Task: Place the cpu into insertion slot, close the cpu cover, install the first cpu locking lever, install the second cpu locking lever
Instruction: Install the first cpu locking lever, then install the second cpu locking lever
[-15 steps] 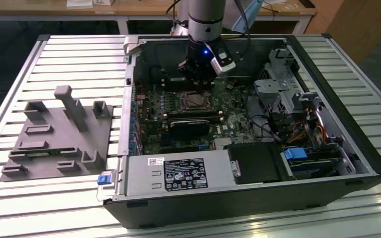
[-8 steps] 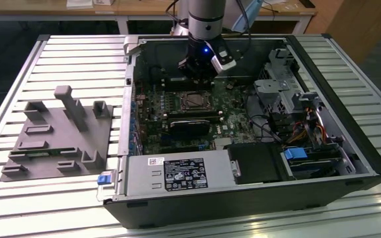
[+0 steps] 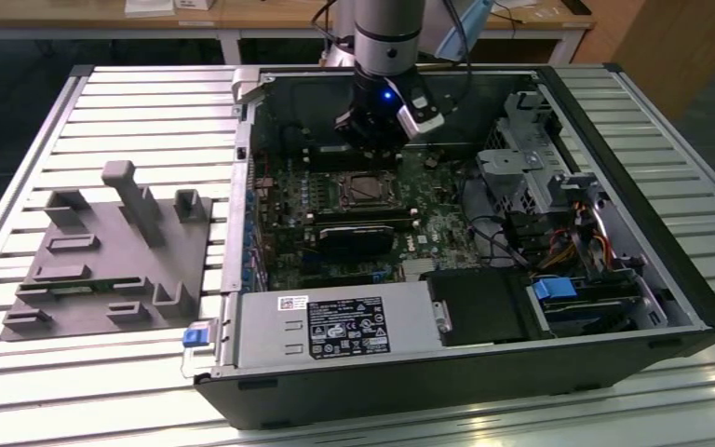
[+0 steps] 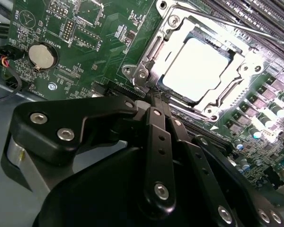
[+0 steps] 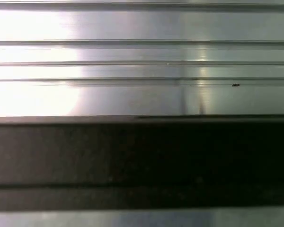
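The gripper (image 4: 154,97) was pressed together, holding nothing, beside the cpu cover (image 4: 177,28), which was closed over the seated cpu (image 4: 199,68) for retention.

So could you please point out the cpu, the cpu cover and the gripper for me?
cpu (image 4: 199,68), second wrist view, middle of its silver top.
cpu cover (image 4: 236,81), second wrist view, frame edge beside the chip.
gripper (image 4: 154,101), second wrist view, tip of the black fingers.

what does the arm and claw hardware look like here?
Arm: grey cylindrical link with a black band, dark cables trailing behind. A blue light glows on the black wrist block. In the second wrist view the claw is matte black: rounded linkage plates and bars fixed with silver screws.
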{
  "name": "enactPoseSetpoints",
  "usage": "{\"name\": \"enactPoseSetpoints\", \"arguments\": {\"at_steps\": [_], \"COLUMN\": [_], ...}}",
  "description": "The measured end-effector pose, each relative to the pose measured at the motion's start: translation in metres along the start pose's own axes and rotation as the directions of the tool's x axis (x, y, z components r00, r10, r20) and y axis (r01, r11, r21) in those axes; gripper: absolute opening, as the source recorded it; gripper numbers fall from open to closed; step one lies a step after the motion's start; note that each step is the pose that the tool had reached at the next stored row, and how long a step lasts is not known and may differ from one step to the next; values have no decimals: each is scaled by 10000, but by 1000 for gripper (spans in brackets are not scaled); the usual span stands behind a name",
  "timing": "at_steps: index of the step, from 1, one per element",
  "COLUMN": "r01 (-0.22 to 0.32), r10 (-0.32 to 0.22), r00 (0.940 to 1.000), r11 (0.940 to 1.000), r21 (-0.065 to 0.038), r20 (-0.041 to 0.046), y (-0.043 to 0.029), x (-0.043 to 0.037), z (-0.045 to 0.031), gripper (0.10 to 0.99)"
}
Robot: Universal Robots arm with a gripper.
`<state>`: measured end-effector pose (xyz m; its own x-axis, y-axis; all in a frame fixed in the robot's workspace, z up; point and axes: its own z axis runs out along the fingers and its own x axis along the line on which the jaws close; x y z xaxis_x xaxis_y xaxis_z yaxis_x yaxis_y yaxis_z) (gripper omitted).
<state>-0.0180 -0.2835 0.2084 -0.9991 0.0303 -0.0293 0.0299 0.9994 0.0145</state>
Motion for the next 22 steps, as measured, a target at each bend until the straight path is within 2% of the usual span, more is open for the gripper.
{"name": "enactPoseSetpoints", "arguments": {"at_steps": [11,22], "r01": [0,0], "r10": [0,0], "r00": [10000,10000], "r11": [10000,10000], "r21": [-1,0], "r20": [-1,-1], "y": [-44,-130], "x": [-3,-7], "z": [0,-2], "gripper": [106,106]}}
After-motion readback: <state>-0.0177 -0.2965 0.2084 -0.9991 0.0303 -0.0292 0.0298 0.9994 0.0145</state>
